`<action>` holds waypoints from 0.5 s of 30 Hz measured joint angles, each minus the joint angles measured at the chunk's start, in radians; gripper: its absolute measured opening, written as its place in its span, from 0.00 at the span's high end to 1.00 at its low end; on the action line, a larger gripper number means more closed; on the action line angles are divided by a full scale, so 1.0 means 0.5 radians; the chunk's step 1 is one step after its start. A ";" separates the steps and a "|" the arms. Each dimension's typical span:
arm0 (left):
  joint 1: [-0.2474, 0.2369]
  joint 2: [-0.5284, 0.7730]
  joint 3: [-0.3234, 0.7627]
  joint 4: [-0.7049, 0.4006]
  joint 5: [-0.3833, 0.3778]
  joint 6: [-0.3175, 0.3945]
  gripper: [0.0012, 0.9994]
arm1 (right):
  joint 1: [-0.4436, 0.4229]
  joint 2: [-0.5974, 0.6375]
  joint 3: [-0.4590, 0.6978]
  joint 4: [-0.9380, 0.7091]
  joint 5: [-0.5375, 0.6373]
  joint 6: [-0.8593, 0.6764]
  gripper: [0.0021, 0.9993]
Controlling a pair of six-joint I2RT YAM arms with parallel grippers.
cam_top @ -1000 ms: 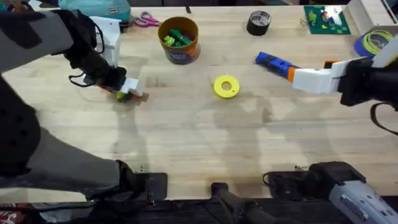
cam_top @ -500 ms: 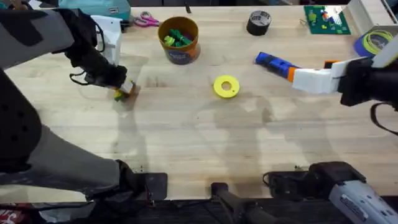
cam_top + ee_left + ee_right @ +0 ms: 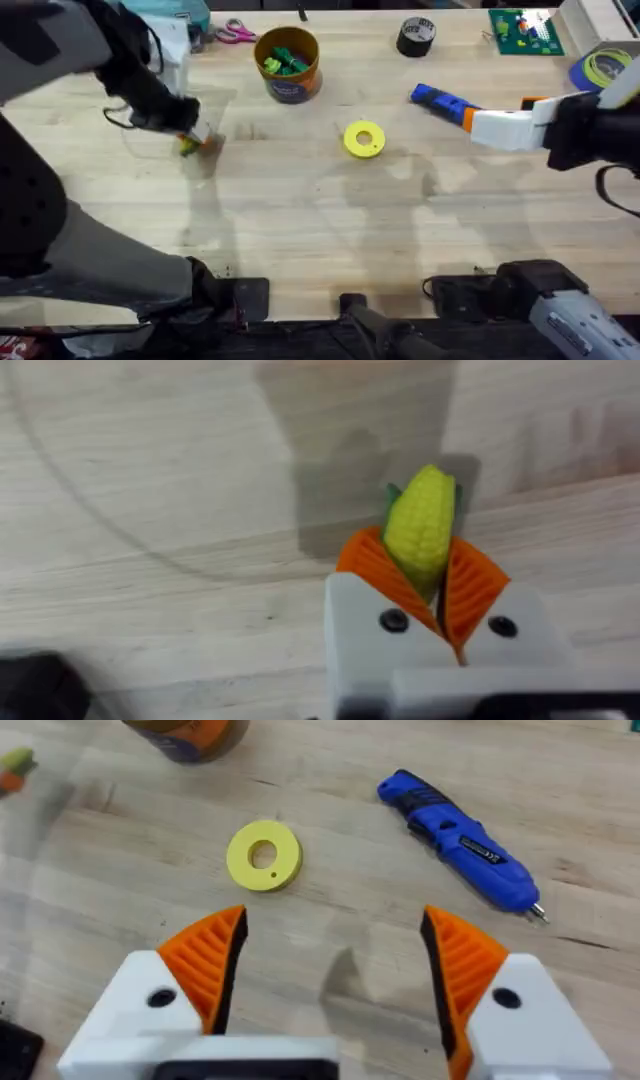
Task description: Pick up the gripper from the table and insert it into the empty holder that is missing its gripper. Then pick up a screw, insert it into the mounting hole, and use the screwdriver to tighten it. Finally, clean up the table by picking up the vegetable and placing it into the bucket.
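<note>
My left gripper (image 3: pixel 197 139) is shut on the vegetable (image 3: pixel 188 147), a small yellow toy corn with green at its base. It hangs a little above the wood at the table's left. In the left wrist view the vegetable (image 3: pixel 420 522) sticks out from between the orange pads (image 3: pixel 372 565). The yellow-brown bucket (image 3: pixel 287 63) stands to the right and farther back, with green pieces inside. The blue screwdriver (image 3: pixel 440 101) lies at the right, just beyond my right gripper (image 3: pixel 478 124). Its fingers (image 3: pixel 205 965) stand wide open and empty, with the screwdriver (image 3: pixel 460 838) ahead. The loose gripper part, the holder and the screw are out of view.
A yellow spool (image 3: pixel 363 139) lies mid-table. At the back edge are pink scissors (image 3: pixel 236 32), a black tape roll (image 3: pixel 416 36), a green board (image 3: pixel 522 30) and a blue ring (image 3: pixel 603 69).
My left gripper has drawn slightly left and back, lifting the vegetable with it. The right arm has not moved.
</note>
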 joint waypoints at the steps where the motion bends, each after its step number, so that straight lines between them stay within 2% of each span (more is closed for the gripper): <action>1: 0.000 0.000 0.059 -0.032 0.002 -0.016 0.98 | 0.000 0.000 0.000 -0.001 0.000 0.000 0.00; 6: -0.018 -0.032 0.451 -0.182 0.067 -0.123 0.98 | 0.000 0.000 0.000 0.000 0.000 0.000 0.00; 9: -0.074 -0.106 0.691 -0.207 0.099 -0.202 0.98 | 0.000 0.000 0.000 0.000 0.000 0.000 0.00; 11: -0.141 -0.153 0.854 -0.210 0.115 -0.246 0.98 | 0.000 0.000 0.000 0.000 -0.001 0.000 0.00; 15: -0.336 -0.209 1.117 -0.145 0.166 -0.301 0.98 | 0.000 0.000 0.000 0.000 0.000 0.000 0.00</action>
